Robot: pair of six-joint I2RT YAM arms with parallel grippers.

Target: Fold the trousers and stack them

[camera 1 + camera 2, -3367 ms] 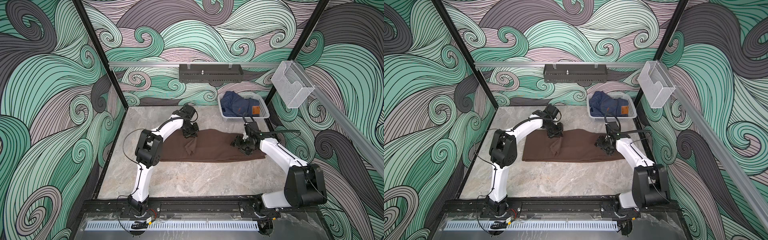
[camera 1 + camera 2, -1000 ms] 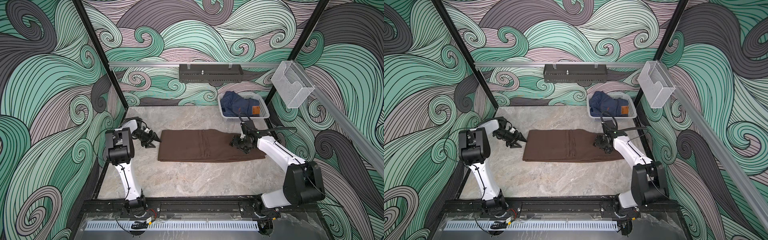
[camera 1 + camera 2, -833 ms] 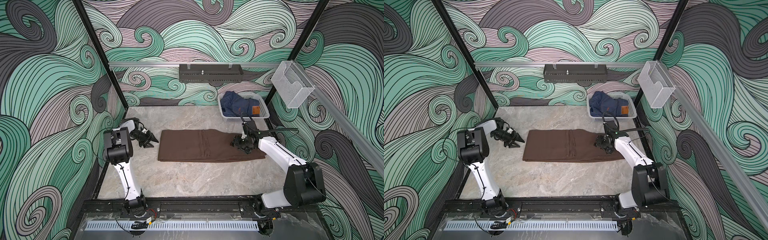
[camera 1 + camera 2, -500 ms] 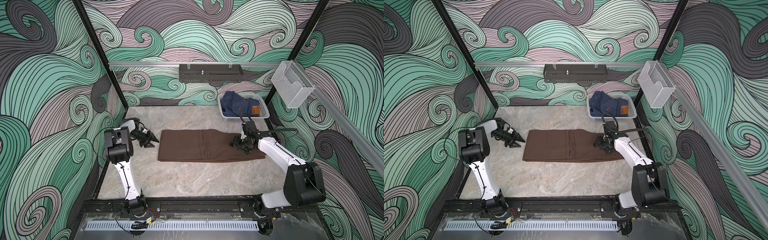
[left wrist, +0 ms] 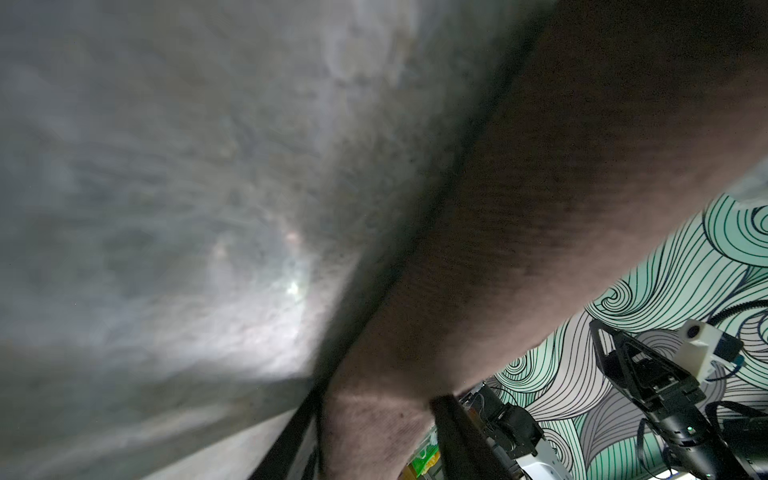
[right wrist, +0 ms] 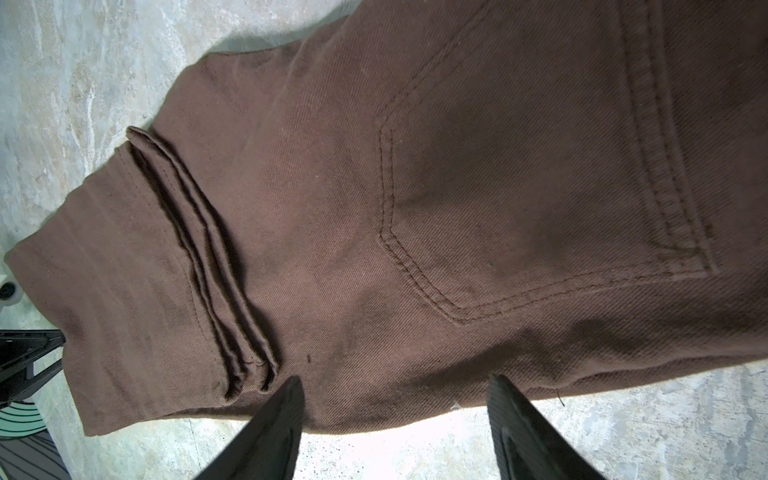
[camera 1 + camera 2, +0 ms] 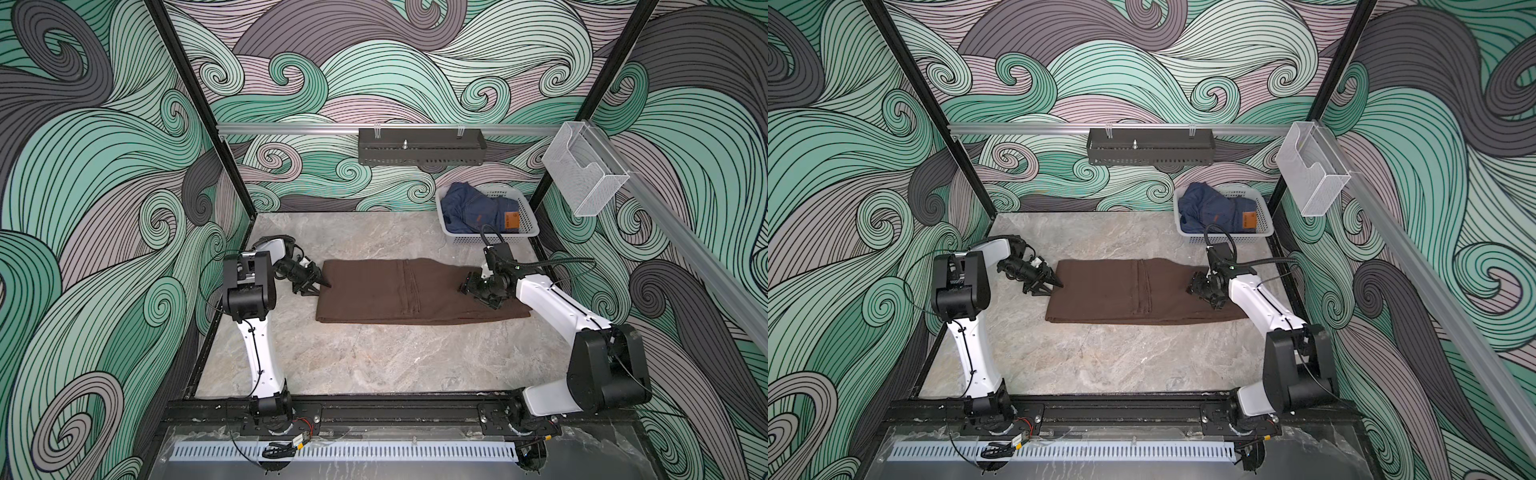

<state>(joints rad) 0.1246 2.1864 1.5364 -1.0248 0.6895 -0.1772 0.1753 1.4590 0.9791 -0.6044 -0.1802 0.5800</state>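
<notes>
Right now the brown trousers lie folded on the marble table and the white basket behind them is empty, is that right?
Not quite: the white basket is not empty; it holds a blue denim garment, seen in both top views. The brown trousers do lie folded on the marble table.

There is one pair of dark chocolate-brown soft fabric trousers [image 7: 407, 291]. One white plastic lattice basket [image 7: 525, 208] is there, and one blue denim garment [image 7: 469, 210], as far as can be seen. One black perforated metal tray [image 7: 419, 147], one clear mesh holder box [image 7: 582, 178], one grey marble-pattern desk [image 7: 374, 365]. The white-and-black robot arms are two [image 7: 259, 345] [image 7: 552, 301].
</notes>
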